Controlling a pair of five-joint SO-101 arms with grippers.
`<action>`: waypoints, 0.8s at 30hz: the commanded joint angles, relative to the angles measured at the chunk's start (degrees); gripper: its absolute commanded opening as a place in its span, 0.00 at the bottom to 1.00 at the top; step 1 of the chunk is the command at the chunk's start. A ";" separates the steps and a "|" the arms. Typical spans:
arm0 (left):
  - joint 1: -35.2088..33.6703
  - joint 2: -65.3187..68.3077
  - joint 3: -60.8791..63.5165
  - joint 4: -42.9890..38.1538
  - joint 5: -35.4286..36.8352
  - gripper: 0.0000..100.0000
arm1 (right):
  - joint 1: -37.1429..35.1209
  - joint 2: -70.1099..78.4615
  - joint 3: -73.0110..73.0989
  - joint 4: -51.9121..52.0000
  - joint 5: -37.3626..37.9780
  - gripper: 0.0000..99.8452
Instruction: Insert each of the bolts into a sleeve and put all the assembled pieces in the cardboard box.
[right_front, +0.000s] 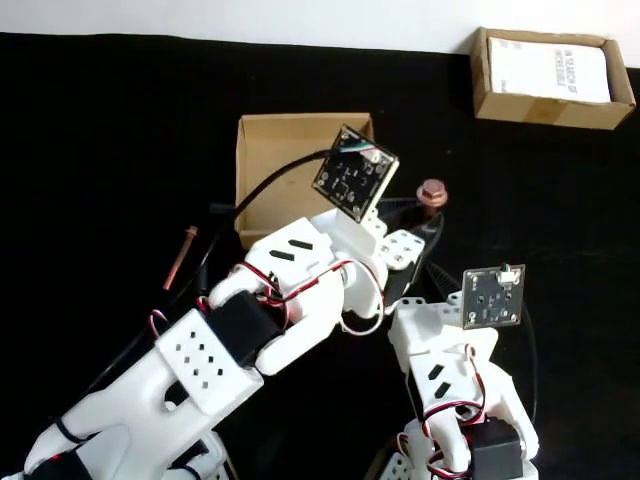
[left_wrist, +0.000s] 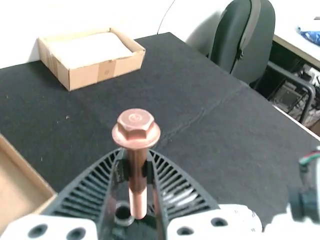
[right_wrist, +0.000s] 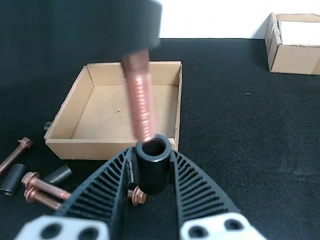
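I saw the open cardboard box (right_wrist: 125, 107) on the black table (right_wrist: 240, 125). A second box (right_front: 545, 110) held a printed sheet (right_front: 550, 68), its writing too small to read. My right gripper (right_wrist: 151, 156) clamped an upright sleeve (right_wrist: 152, 175). My left gripper (left_wrist: 135, 155) pinched a bolt (left_wrist: 136, 131), its tip at the sleeve's mouth.

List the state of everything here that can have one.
left gripper, shut on the held bolt.
held bolt, tip at the mouth of the gripped sleeve, not yet in.
right gripper, shut on the gripped sleeve.
gripped sleeve, bore empty.
cardboard box, open, empty.
loose bolts, lying on the table, unassembled.
loose sleeves, lying beside them, unassembled.
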 joint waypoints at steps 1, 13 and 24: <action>-0.92 -1.63 2.15 -6.24 -0.97 0.01 | -0.13 0.04 -0.13 -1.01 0.53 0.01; -0.84 -1.63 4.97 -7.65 -5.01 0.01 | -0.13 0.04 -0.40 -1.01 0.53 0.01; -0.84 -1.98 10.24 -7.74 -4.75 0.01 | -0.13 0.04 -0.48 -1.01 0.53 0.01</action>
